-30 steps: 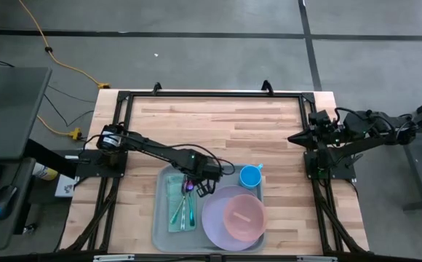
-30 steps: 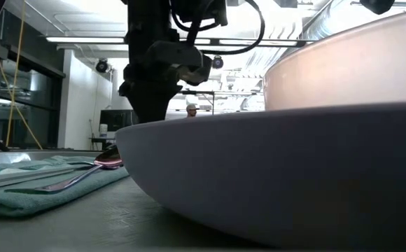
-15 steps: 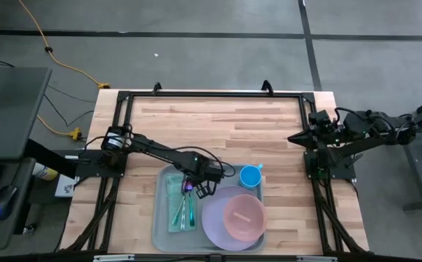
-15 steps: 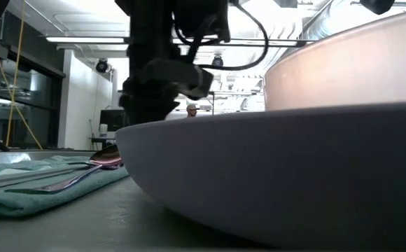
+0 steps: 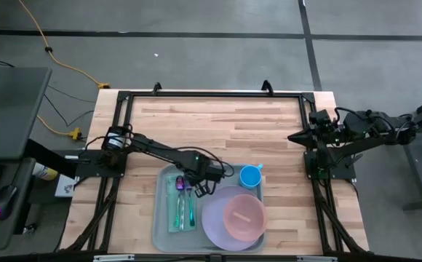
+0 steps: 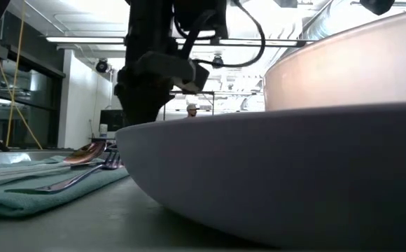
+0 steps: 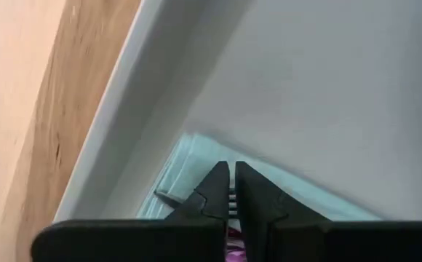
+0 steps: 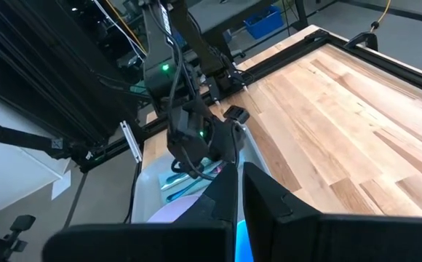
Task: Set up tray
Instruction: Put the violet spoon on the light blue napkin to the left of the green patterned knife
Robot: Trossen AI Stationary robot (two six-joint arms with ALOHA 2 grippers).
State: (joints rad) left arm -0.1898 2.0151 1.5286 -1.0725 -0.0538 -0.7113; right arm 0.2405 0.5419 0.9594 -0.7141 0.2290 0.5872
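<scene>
The large flat grey-blue plastic tray point(image 5: 163, 234) with its low rim sits at the near edge of the pale wooden table point(image 5: 211, 131), already carrying most of a place setting: a folded teal cloth point(image 5: 172, 218) along its left side with slim cutlery point(image 5: 181, 207) lying on it, a wide lilac plate point(image 5: 215, 222) holding a pink bowl point(image 5: 242, 216), and a small blue cup point(image 5: 250, 175) at the far right corner.

The step in hand looks like squaring up the cutlery on the cloth. To do it well, I'd keep any nudges small and along the pieces' length, stay clear of the plate rim just beside, and lift straight up when leaving — a sideways drag would bunch the cloth.

The left gripper point(image 7: 231, 191) hangs over the far end of the cloth, its arm reaching diagonally in from the left edge of the table. Its fingers stand nearly together with only a thin slit between them, and nothing is visibly caught there.

The right gripper point(image 8: 239, 191) waits, closed and empty, at the right edge of the table — well apart from the tray.
</scene>
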